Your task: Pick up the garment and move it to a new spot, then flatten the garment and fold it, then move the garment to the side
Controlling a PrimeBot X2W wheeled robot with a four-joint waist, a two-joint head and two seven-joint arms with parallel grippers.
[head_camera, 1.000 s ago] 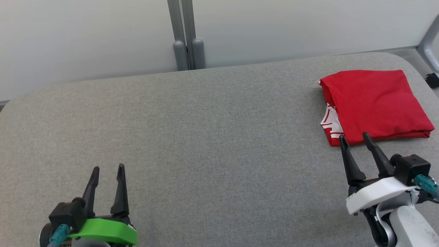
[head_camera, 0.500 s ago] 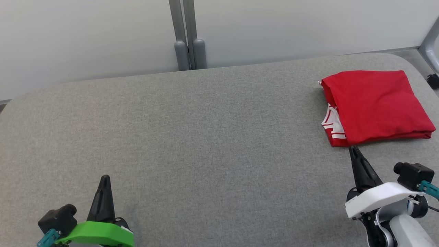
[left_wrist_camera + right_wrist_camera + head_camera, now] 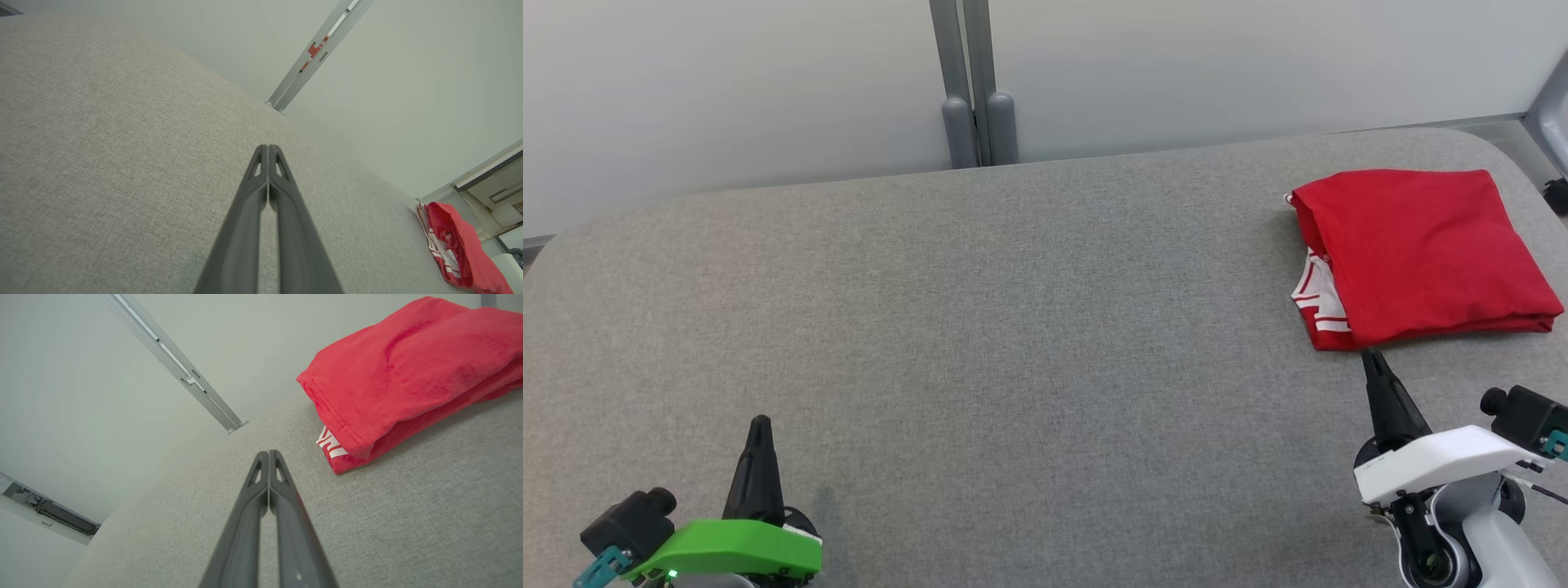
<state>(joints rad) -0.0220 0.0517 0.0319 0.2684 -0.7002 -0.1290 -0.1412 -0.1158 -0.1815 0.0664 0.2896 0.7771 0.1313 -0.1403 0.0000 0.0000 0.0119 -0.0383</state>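
Red garment [image 3: 1421, 253] folded at right of grey table [image 3: 1013, 327]. Right gripper [image 3: 1370, 354] closed, empty, tip just short of garment. Left gripper [image 3: 760, 422] closed, empty, lower left, pointing forward.

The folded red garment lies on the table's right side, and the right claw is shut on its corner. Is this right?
No. The right claw is shut on nothing: the right wrist view shows its tips apart from the garment.
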